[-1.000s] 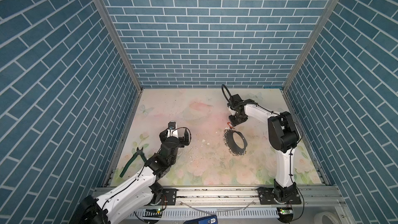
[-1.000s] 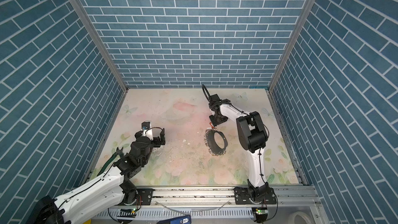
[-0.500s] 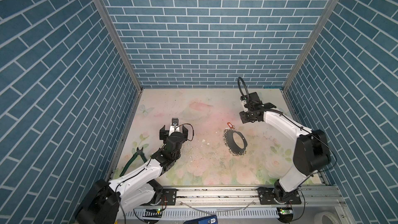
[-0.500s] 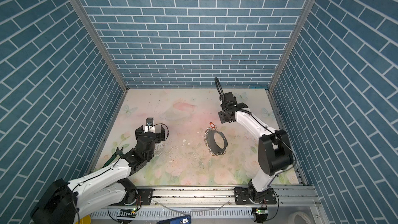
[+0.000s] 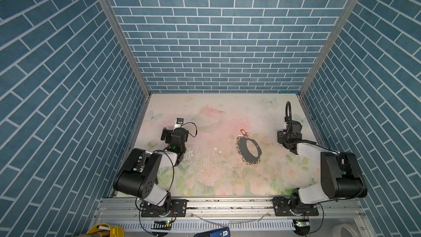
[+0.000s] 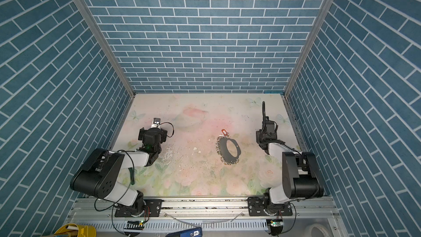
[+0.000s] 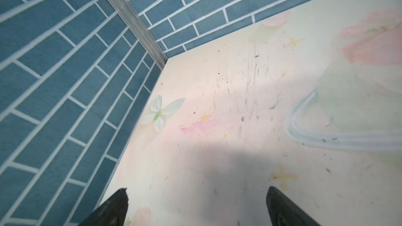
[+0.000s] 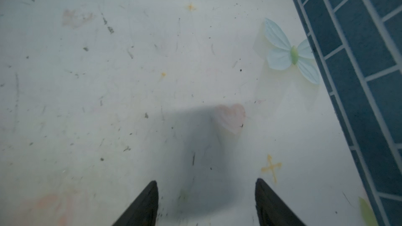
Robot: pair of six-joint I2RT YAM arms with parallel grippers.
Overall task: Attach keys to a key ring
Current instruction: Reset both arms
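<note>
**Both claws empty, and the tag's link is unconfirmed**

Here's the picture: the left gripper (image 7: 196, 192) is spread wide with nothing between its jaws, sitting over bare tabletop near the left wall. The right gripper (image 8: 206, 181) is also released and empty, over by the right wall. Neither one is anywhere near the work.

In both top views, the large thin dark hoop fringed with small silver split rings (image 5: 243, 151) lies flat on the pale floral-printed tabletop (image 5: 205, 174), mid-table and between the two arms. The small orange-red plastic key tag (image 5: 243, 132) lies at the hoop's far end, right up against the silver fringe. Is its tiny loop threaded on, or only touching? It's too small to tell from up here.

That's the first risk. If the tag is only resting there, any nudge separates the pair and the job isn't done.

The second risk is that neither wrist camera shows the hoop or the tag, so any return would start blind at close range.

Third, the hoop is thin and lies flat. A jaw coming down off-centre could skid it across the table, splay the loose rings, or flick the light tag away.
</note>
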